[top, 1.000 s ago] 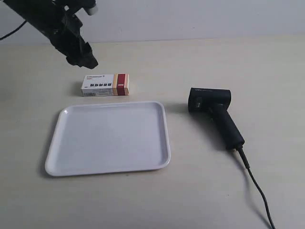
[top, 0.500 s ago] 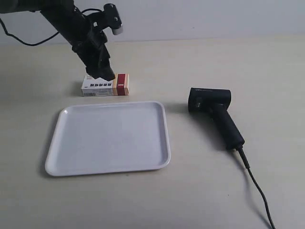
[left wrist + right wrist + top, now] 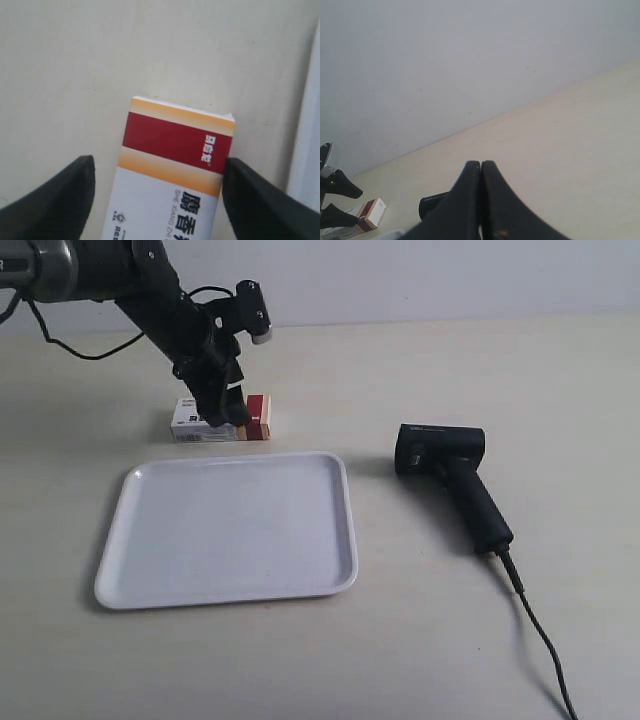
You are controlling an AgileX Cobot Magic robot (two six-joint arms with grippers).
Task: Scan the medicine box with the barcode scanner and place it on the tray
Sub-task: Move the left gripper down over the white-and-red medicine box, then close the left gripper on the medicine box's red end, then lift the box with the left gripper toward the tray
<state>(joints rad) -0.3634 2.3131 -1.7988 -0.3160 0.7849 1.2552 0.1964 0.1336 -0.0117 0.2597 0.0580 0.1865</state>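
The medicine box (image 3: 258, 416), white with a dark red and tan band, lies flat on the table just behind the tray (image 3: 230, 535). The arm at the exterior view's left has come down on it. In the left wrist view my left gripper (image 3: 158, 162) is open and straddles the box (image 3: 172, 170): one finger touches its long side, and the other stands off by a small gap. The black barcode scanner (image 3: 450, 475) lies on its side to the right of the tray. My right gripper (image 3: 481, 165) is shut on nothing, held above the table, away from the scanner (image 3: 432, 204).
The scanner's black cable (image 3: 540, 640) trails toward the front right corner of the table. The tray's white rim (image 3: 307, 150) runs close beside the box. A pale wall stands behind the table.
The left arm has swung in from the back left and dropped onto the box; its fingers now sit on either side of it. Box, tray and scanner have not moved.
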